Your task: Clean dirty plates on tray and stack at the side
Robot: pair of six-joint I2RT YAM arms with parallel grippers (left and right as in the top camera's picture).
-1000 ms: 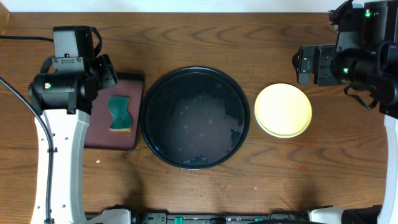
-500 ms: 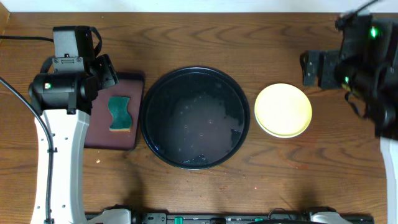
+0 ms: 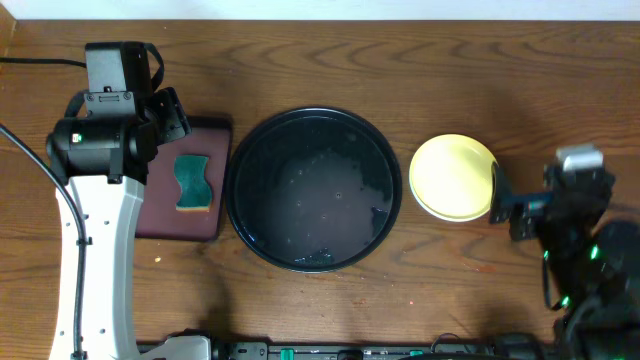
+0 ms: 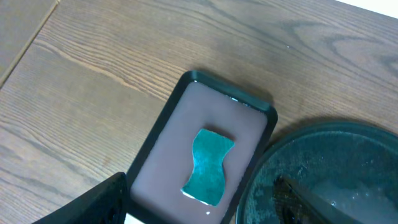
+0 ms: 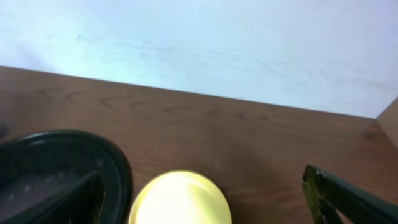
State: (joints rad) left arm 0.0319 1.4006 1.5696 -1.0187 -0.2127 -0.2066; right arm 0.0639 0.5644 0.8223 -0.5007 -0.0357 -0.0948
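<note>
Plates (image 3: 455, 178), stacked flat, yellow one face-up on top, round with no long axis, sit on the bench (image 3: 400, 60) beside the released right hand (image 3: 508, 205), right of the tray (image 3: 236, 190); farther off, the left hand (image 3: 170, 115) is released too.

A teal sponge (image 3: 192, 183) is laid flat in a small tray (image 3: 160, 212), dark-rimmed and reddish-brown inside, which is set on the left part of a wooden desk (image 3: 330, 60). A pale wall (image 5: 199, 43) is seen behind the desk.
</note>
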